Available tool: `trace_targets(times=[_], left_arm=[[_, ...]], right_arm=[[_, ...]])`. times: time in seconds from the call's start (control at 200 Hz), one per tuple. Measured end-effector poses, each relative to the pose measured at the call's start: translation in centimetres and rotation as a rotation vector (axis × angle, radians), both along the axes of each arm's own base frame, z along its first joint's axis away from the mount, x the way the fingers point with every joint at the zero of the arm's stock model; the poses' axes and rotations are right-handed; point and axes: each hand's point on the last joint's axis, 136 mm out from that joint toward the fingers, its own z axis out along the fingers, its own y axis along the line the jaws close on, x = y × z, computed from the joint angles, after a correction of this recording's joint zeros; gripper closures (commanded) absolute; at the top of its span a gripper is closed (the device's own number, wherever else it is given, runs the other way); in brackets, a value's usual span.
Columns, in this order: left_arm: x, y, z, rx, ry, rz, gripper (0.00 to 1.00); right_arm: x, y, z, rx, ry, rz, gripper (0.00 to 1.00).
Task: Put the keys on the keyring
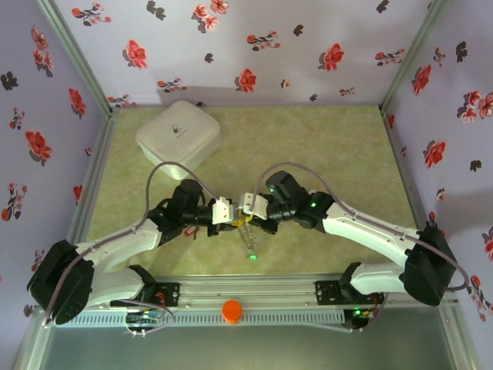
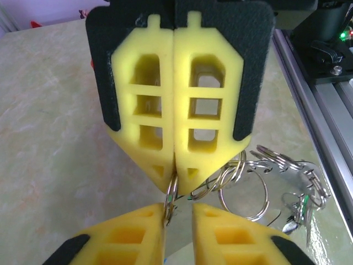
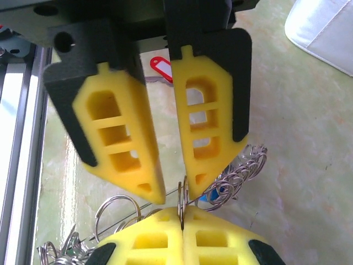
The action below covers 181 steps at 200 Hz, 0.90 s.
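My two grippers meet tip to tip above the mat's front middle. My right gripper [image 3: 182, 216] is shut on a small split ring [image 3: 183, 199], holding it upright. My left gripper [image 2: 178, 214] is nearly shut, and that ring [image 2: 171, 194] rests against the inner face of one finger [image 2: 129, 234]. The keyring's thin grey wire [image 3: 149, 204] runs through a bunch of split rings [image 3: 240, 171]. Keys [image 2: 302, 205] hang off the rings, one with a blue tag [image 3: 223, 190]. A key with a red tag [image 3: 161, 67] lies apart on the mat. From above, the left gripper [image 1: 229, 216] faces the right gripper [image 1: 245, 213].
A white rounded square box [image 1: 179, 135] stands at the back left of the mat. An orange pill bottle [image 1: 232, 310] sits on the metal rail [image 1: 269, 293] at the front edge. Flowered walls close in three sides.
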Motion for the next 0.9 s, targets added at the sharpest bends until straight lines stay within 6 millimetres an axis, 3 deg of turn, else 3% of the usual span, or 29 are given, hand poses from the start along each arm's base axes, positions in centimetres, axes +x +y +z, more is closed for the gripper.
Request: trace_targets(times=[0.145,0.195,0.32,0.455,0.63,0.905], left_arm=[[0.1,0.1,-0.3,0.012,0.002,0.007,1.00],[0.1,0.1,-0.3,0.013,0.002,0.007,1.00],[0.1,0.1,-0.2,0.011,0.001,0.007,1.00],[0.1,-0.1,0.1,-0.010,-0.008,0.008,1.00],[0.1,-0.1,-0.2,-0.072,0.006,0.037,1.00],[0.2,-0.3,0.5,-0.147,0.019,0.062,1.00]], right_arm=[[-0.2,0.0,-0.2,-0.009,0.008,0.003,1.00],[-0.2,0.0,-0.2,-0.009,0.008,0.003,1.00],[-0.1,-0.1,-0.1,0.002,0.012,-0.006,0.82],[0.4,-0.6,0.7,0.097,0.029,-0.038,0.71],[1.0,-1.9,1.0,0.225,0.049,-0.086,0.71],[0.4,-1.3,1.5,0.291,0.083,-0.058,0.71]])
